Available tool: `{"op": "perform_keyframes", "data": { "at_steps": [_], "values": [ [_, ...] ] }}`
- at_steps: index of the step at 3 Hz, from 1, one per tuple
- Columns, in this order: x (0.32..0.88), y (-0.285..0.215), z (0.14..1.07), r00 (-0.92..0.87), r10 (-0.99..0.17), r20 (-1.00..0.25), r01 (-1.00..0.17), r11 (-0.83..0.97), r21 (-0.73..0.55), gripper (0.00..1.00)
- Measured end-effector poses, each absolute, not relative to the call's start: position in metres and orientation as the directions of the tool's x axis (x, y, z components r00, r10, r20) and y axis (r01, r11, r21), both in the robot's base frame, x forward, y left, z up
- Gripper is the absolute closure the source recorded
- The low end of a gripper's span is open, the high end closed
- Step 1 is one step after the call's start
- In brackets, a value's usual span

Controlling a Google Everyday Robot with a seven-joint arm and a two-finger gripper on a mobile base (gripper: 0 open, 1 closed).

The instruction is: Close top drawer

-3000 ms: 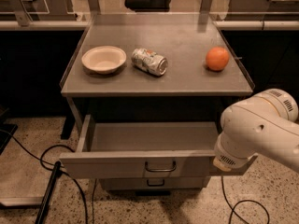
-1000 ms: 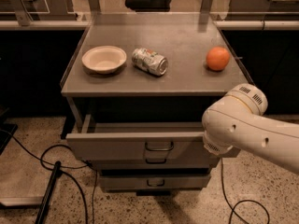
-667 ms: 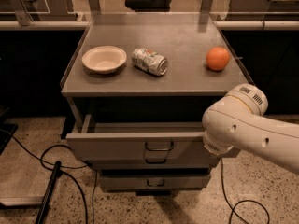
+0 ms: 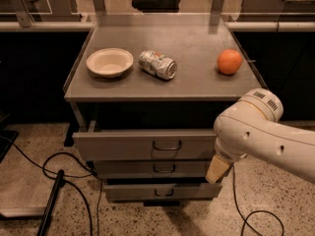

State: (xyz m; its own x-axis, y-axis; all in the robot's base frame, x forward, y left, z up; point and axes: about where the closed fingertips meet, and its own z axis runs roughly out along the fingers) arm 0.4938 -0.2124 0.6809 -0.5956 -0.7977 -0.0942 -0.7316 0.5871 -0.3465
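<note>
The top drawer [image 4: 123, 145] is a wide grey metal front with a small dark loop handle [image 4: 167, 146] at its centre. It stands out a short way from the cabinet, with a dark gap between it and the tabletop. My white arm comes in from the right. My gripper [image 4: 217, 169] is low at the drawer front's right end, its beige tip against or just in front of that end. The rest of the gripper is hidden behind the arm.
On the grey cabinet top [image 4: 197, 38] are a white bowl [image 4: 109, 62], a crushed can [image 4: 157, 64] on its side and an orange [image 4: 229, 62]. Two lower drawers [image 4: 128, 168] are shut. Cables [image 4: 54, 163] and a black pole [image 4: 49, 205] lie on the floor at the left.
The top drawer has slid back from wide open to only slightly out. My arm has moved in toward the cabinet with it, staying at its right end.
</note>
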Motion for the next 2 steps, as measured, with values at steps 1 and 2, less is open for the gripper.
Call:
{"op": "perform_keyframes", "data": {
  "at_steps": [1,2],
  "values": [
    [0.4938,-0.2124,0.6809,-0.596,-0.798,-0.094,-0.732,0.587,-0.347,0.0],
    [0.4938,-0.2124,0.6809,-0.596,-0.798,-0.094,-0.732,0.587,-0.347,0.16]
  ]
}}
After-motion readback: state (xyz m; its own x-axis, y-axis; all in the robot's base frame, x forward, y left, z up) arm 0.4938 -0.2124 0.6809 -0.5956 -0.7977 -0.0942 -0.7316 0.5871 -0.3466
